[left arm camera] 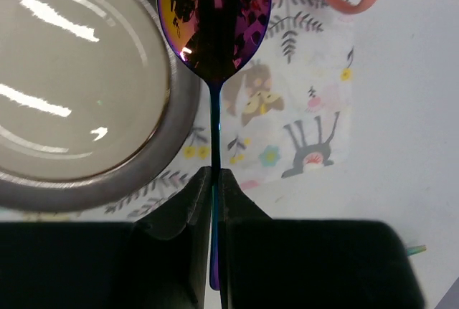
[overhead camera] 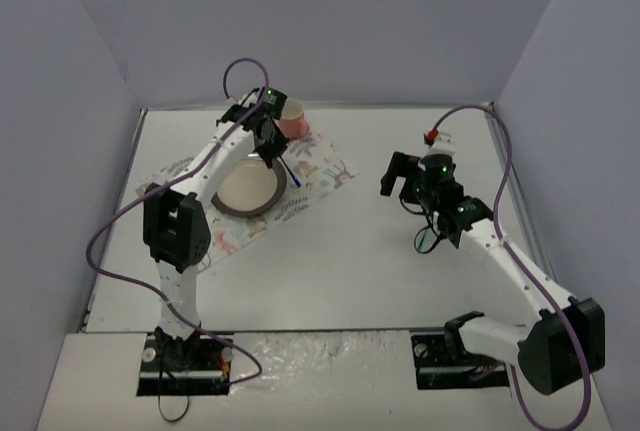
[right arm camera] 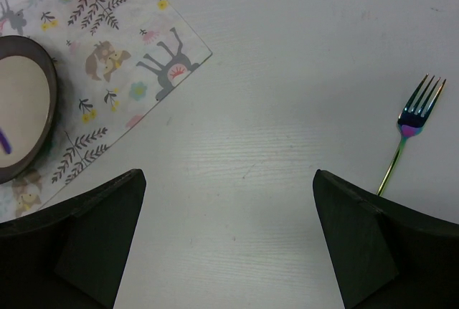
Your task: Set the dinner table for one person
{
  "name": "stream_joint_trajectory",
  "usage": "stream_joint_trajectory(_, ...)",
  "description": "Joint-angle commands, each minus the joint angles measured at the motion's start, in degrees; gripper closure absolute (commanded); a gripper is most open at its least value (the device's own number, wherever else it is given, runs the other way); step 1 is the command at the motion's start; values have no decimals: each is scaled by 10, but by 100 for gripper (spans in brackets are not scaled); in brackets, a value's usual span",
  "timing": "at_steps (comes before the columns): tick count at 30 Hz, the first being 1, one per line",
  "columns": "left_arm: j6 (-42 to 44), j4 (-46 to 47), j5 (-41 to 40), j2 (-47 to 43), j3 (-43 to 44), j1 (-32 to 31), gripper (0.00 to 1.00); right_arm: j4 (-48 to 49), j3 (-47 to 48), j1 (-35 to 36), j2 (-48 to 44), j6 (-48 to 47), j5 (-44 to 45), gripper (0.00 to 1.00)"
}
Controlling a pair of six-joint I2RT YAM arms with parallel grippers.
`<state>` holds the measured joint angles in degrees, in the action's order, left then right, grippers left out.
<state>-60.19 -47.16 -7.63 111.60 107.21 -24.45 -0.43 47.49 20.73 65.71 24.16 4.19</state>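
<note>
Bright, even light on dinner table (overhead camera: 340,271); soft shadows; glare streaks on plate (left arm camera: 72,108); spoon (left arm camera: 214,22) mirror-bright.

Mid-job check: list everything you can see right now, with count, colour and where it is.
dinner table: one, matte white, under everything
placemat: one, white with pastel animals and leaves, far left part of the table, lying at an angle
plate: one, silver rim with a pale centre, on the placemat
cup: one, pink, at the placemat's far edge
spoon: one, iridescent purple-blue, held above the placemat at the plate's rim
fork: one, iridescent, lying on the bare table, off the placemat
left gripper: black, shut on the spoon's handle
right gripper: black, open, holding nothing, above the bare table
</note>
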Motion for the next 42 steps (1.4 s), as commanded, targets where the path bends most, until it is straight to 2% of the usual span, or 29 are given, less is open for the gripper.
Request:
stream_joint_trajectory(1,14,16,14,92,128,-9,100,-12,37,3,-24,2,-7,0)
stream_joint_trajectory(3,11,16,21,131,177,-10,100,-15,36,4,-33,5,-6,0)
stream_joint_trajectory(8,3,8,26,199,231,-15,100,-27,31,3,-45,3,4,0)
stream_joint_trajectory(18,-21,20,41,249,238,-13,100,-34,24,3,-58,-5,12,0)
stream_joint_trajectory(24,-37,50,51,249,221,-15,100,-38,22,2,-60,-17,13,0)
stream_joint_trajectory(42,-47,49,63,280,233,-12,100,-41,12,1,-63,-18,24,0)
